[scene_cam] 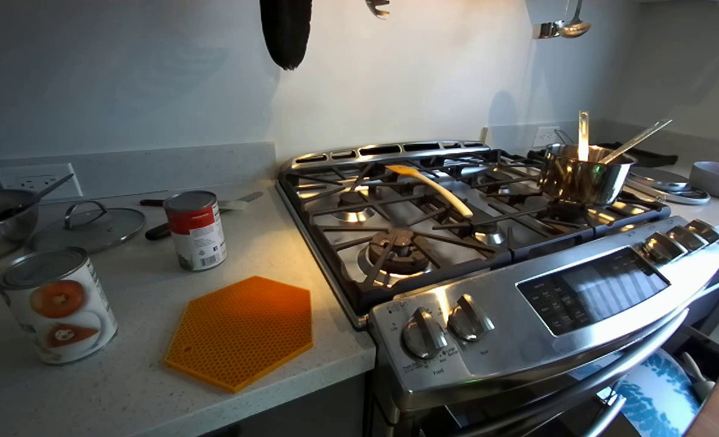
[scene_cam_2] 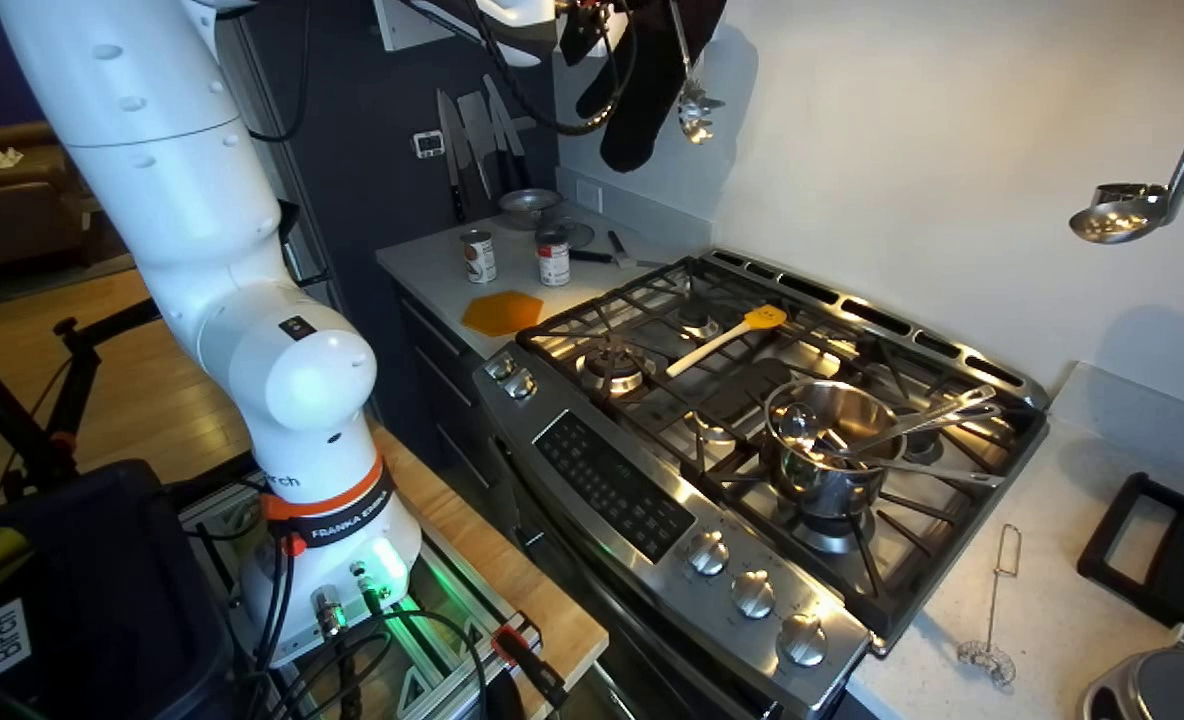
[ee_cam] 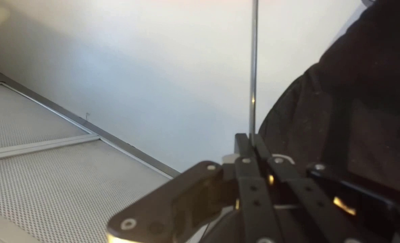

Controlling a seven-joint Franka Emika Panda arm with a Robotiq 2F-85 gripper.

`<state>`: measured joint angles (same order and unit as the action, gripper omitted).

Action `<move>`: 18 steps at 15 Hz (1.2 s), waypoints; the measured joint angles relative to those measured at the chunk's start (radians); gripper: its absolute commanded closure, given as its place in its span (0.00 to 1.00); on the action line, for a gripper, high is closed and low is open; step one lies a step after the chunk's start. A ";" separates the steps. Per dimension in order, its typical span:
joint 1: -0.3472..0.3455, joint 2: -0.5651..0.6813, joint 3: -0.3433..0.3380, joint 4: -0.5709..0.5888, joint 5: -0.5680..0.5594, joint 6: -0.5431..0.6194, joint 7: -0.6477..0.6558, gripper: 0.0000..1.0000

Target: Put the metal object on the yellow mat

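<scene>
The Robotiq gripper is drawn almost together, its fingertips pinching the metal spaghetti server by its thin handle. The server hangs head-down, higher than the gas range; the orange-yellow hexagonal mat lies beside the range.

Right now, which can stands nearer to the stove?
The red-and-white can; the white can with food pictures stands farther from the stove.
</scene>
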<state>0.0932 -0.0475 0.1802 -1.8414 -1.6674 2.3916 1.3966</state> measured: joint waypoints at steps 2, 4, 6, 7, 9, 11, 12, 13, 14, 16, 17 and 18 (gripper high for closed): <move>0.000 0.002 -0.005 -0.016 0.030 -0.044 -0.023 0.99; 0.000 0.004 -0.009 -0.041 0.081 -0.094 -0.059 0.99; 0.000 0.007 -0.010 -0.073 0.150 -0.158 -0.104 0.99; 0.001 0.009 -0.010 -0.089 0.194 -0.190 -0.131 0.99; 0.006 0.012 -0.010 -0.120 0.286 -0.255 -0.188 0.99; 0.018 0.014 -0.008 -0.142 0.381 -0.338 -0.234 0.99; 0.025 0.014 -0.006 -0.150 0.432 -0.378 -0.256 0.99; 0.031 0.015 -0.003 -0.156 0.486 -0.414 -0.279 0.99; 0.039 0.016 0.000 -0.158 0.544 -0.449 -0.300 0.99; 0.056 0.018 0.010 -0.158 0.656 -0.528 -0.339 0.99; 0.064 0.019 0.015 -0.157 0.713 -0.562 -0.357 0.99; 0.071 0.020 0.019 -0.157 0.771 -0.584 -0.372 0.99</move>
<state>0.1642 -0.0277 0.1987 -1.9979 -0.8969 1.8075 1.0245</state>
